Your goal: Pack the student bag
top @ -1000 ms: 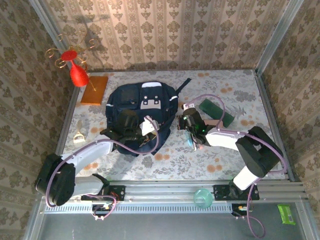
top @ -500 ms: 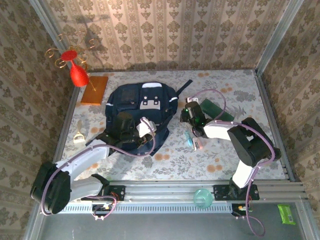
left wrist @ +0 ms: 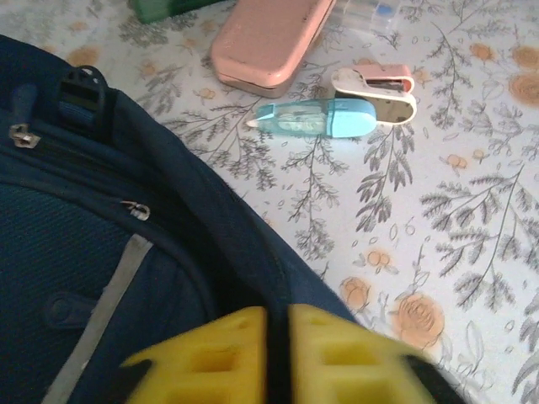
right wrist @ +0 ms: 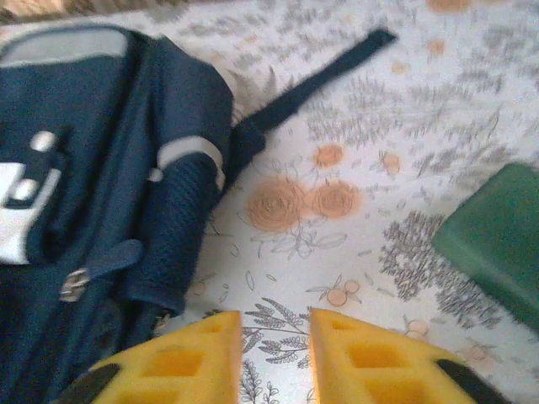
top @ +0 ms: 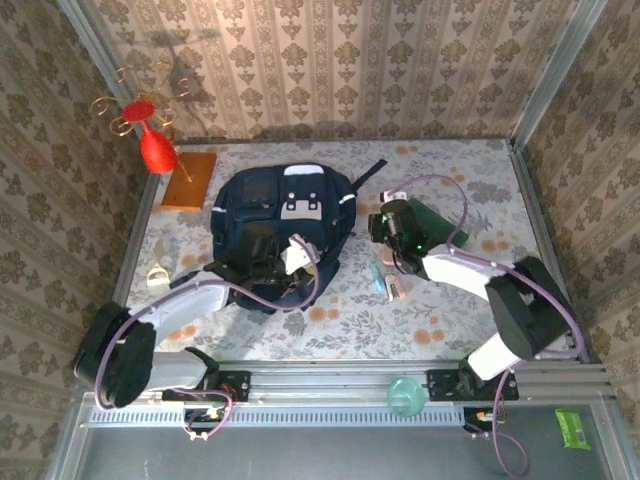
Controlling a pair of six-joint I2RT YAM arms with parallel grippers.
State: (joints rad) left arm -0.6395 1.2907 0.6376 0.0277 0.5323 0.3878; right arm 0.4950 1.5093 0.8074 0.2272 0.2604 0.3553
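Observation:
The student bag [top: 285, 215], dark navy with a grey-white front patch, lies flat at the table's middle. In the left wrist view the student bag [left wrist: 84, 252] takes up the left side. My left gripper [top: 292, 265] is at its lower right corner. There the left gripper [left wrist: 278, 337] stands open by a narrow slit, with the bag's dark rim running into the gap. My right gripper [top: 380, 224] hovers just right of the bag. In its own view the right gripper [right wrist: 274, 345] is open with bare tablecloth between the fingers, the student bag [right wrist: 101, 168] to its left.
A pink case [left wrist: 269, 38], a blue correction-tape dispenser [left wrist: 320, 118] and a pink-white stapler [left wrist: 379, 84] lie right of the bag. A green book [top: 440, 222] is at right. A red vase [top: 155, 145] and an orange book [top: 190, 180] stand back left.
The right gripper moved back from the bag's lower right side toward the green book, and its jaws parted. The left gripper's jaws parted slightly at the bag's rim.

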